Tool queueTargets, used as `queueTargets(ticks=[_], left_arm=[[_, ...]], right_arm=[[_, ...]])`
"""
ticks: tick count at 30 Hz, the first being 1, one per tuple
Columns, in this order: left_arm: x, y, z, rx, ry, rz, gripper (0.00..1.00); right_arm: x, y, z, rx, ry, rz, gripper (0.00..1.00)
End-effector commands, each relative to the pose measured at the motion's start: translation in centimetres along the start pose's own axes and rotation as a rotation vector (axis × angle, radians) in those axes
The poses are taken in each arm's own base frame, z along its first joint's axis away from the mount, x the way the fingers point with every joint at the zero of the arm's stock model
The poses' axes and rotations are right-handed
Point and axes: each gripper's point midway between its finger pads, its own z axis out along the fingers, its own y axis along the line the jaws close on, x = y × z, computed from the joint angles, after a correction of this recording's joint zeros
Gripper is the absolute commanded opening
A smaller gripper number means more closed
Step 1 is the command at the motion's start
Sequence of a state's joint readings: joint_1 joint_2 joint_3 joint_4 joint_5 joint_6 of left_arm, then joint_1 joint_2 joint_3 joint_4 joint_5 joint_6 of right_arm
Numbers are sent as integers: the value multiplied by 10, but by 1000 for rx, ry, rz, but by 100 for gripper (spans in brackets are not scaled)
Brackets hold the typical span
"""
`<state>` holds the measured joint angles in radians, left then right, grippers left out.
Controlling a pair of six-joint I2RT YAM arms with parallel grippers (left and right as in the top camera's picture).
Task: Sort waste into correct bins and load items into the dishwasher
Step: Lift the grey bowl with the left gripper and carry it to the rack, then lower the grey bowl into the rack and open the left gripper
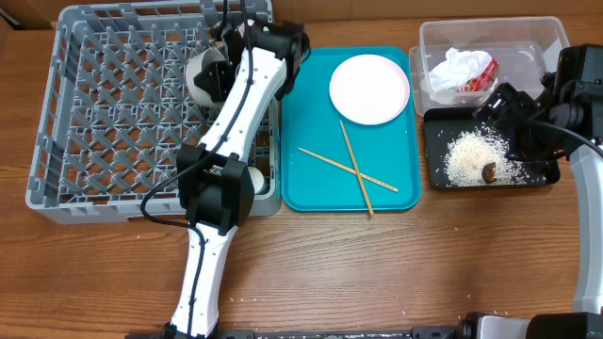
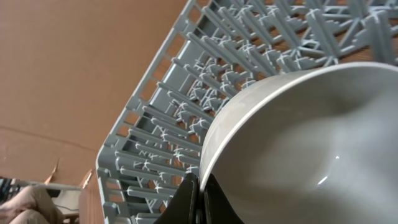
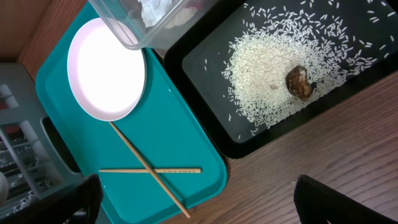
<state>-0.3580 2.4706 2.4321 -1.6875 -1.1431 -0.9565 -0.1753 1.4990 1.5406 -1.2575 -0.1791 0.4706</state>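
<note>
Seen from overhead, the dish rack [image 1: 104,132] fills the 9 o'clock side of the table [image 1: 377,273]. The left gripper [image 2: 200,190] reaches over the rack's 1 o'clock corner with its jaws pinching the rim of a whitish bowl [image 2: 298,143]. The bowl is tipped on edge above the pegs, its hollow facing the wrist camera; whether it touches the pegs I cannot tell. The teal serving tray [image 1: 311,188] lies just beside the rack, at the middle of the table. The round white plate [image 1: 369,88] sits in the tray's 1 o'clock corner, and the two chopsticks [image 1: 356,169] lie crossed toward its 5 o'clock. At the table's 2 o'clock, the clear tub [image 1: 556,33] holds the crumpled napkin [image 1: 457,64] and the red wrapper [image 1: 479,77]. The black tray [image 1: 438,132] lies just at 6 o'clock of the tub and carries the rice [image 1: 469,155], with the brown lump [image 1: 490,171] at the heap's 4 o'clock edge. The right gripper [image 3: 196,186] hangs above the black tray, its fingers [image 3: 336,199] spread wide with nothing between them
</note>
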Motion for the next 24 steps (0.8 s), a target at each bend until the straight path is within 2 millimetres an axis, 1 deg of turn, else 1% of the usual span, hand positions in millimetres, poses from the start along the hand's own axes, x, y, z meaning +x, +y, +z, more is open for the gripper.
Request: queueTargets(ticks=[1, 6, 17, 24], left_arm=[[-5, 4, 1, -38, -51, -103, 4], [-2, 0, -2, -32, -54, -93, 4], [2, -14, -28, 5, -93, 13, 4], [5, -18, -29, 4, -95, 59, 4]], right_arm=[[-5, 2, -5, -5, -23, -9, 100], [-5, 2, -5, -5, -23, -9, 100], [-5, 2, -5, -5, -23, -9, 100], [-5, 2, -5, -5, -23, -9, 100]])
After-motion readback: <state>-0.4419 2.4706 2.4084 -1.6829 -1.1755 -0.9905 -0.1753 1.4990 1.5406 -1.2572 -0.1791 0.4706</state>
